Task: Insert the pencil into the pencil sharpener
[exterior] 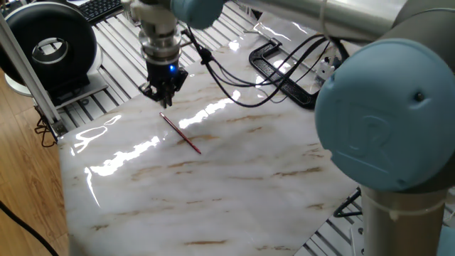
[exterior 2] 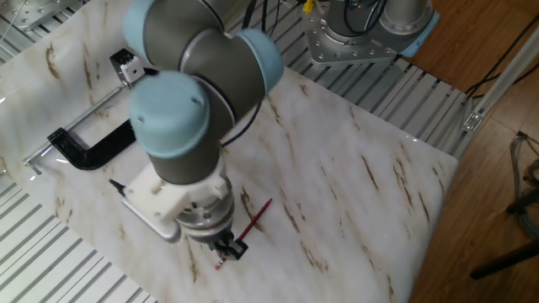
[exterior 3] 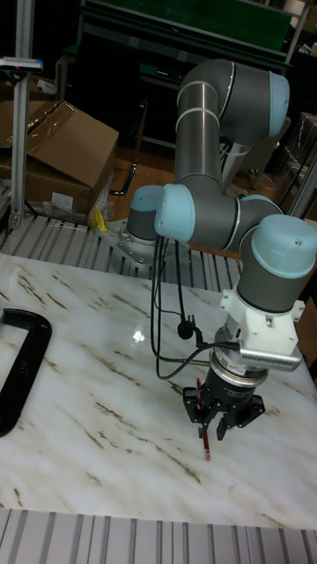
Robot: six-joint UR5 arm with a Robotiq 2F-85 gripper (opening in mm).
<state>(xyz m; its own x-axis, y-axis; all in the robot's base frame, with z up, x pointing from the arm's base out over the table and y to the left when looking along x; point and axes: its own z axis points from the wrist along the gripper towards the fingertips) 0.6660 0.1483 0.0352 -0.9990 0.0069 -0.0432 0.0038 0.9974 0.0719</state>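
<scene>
The thin dark-red pencil [exterior: 180, 133] lies flat on the marble sheet, slanting from upper left to lower right. My gripper [exterior: 163, 99] hangs just above its upper-left end, fingers pointing down and open with nothing held. In the other fixed view the gripper [exterior 2: 229, 249] covers the lower part of the pencil [exterior 2: 256, 217]. In the tall fixed view a short piece of pencil [exterior 3: 205, 448] shows between the fingers of the gripper [exterior 3: 216, 425]. Part of the clamp [exterior 2: 125, 66], a small dark block, sits at the far end of the clamp's screw.
A large black C-shaped clamp [exterior: 279, 77] lies at the back of the sheet, with black cables over it. The robot's big elbow joint [exterior: 384, 128] fills the right foreground. A black round device [exterior: 50, 43] stands off the sheet at the far left.
</scene>
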